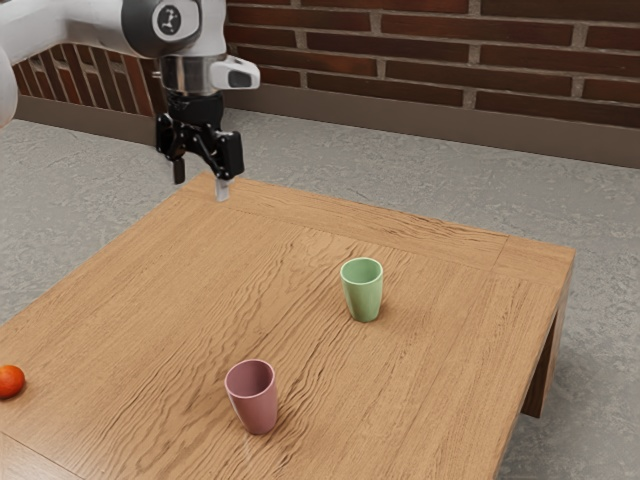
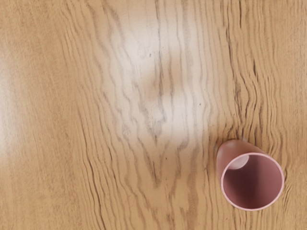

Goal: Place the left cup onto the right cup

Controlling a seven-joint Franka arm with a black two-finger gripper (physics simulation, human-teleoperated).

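A pink cup (image 1: 252,396) stands upright near the table's front edge, and it is also the pink cup (image 2: 249,181) seen from above in the wrist view, its mouth facing up. A green cup (image 1: 362,288) stands upright farther back, toward the exterior view's right. My gripper (image 1: 200,182) hangs high above the table's far corner at the exterior view's upper left, well away from both cups. Its fingers (image 1: 222,188) are spread apart with nothing between them.
The wooden table (image 1: 150,300) has a small orange ball (image 1: 10,380) near its edge at the exterior view's left. Behind the table there is a grey floor and a brick wall (image 1: 450,50).
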